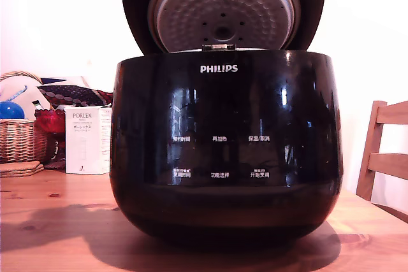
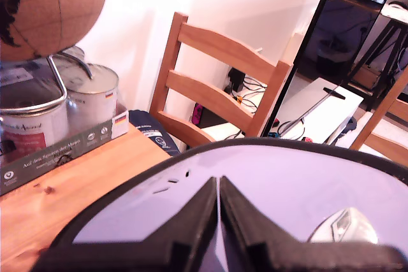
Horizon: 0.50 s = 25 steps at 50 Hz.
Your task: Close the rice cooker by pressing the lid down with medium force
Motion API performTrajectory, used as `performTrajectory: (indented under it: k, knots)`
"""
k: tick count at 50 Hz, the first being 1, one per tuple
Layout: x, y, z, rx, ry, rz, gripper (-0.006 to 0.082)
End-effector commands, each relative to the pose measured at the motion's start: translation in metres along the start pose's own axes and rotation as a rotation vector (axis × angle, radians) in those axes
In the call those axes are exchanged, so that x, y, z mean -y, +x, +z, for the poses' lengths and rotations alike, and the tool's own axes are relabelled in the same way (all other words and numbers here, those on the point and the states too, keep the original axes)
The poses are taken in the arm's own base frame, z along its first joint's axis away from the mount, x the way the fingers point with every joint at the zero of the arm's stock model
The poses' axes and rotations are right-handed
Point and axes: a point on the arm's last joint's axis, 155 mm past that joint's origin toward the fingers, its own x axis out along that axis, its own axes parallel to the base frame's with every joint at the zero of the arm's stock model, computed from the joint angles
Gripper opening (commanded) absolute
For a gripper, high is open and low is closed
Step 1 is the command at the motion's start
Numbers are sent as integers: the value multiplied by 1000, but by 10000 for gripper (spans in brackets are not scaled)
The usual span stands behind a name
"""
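Rice cooker (image 1: 226, 151) sits on the wooden counter (image 1: 51, 227), near its front edge, filling the exterior view. Lid (image 1: 223, 7) stands open, nearly upright at the rear, dimpled silver underside facing the camera.

Tool (image 2: 218, 189): in the wrist view its fingers are pressed together, tips meeting, nothing pinched. They lie against the lid's glossy outer dome (image 2: 287, 183); actual contact cannot be confirmed.

Handling judgement: the lid is rigid, hinged and probably sprung, so it should swing as one piece. Its gloss makes it slippery; a push near the rim farthest from the hinge gives best leverage. Press flat rather than grip. The body looks heavy enough not to slide under medium force.

Not yet latched.
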Motion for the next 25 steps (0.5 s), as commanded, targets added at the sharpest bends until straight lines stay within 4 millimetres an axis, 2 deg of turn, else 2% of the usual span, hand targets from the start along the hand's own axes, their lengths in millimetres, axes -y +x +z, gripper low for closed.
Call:
performTrajectory:
  k: [1, 9, 25]
  knots:
    - [2, 6, -16, -26, -7, -2, -21]
    - [1, 5, -17, -7, 0, 8, -21]
    - [0, -8, -20, 20, 7, 29, -21]
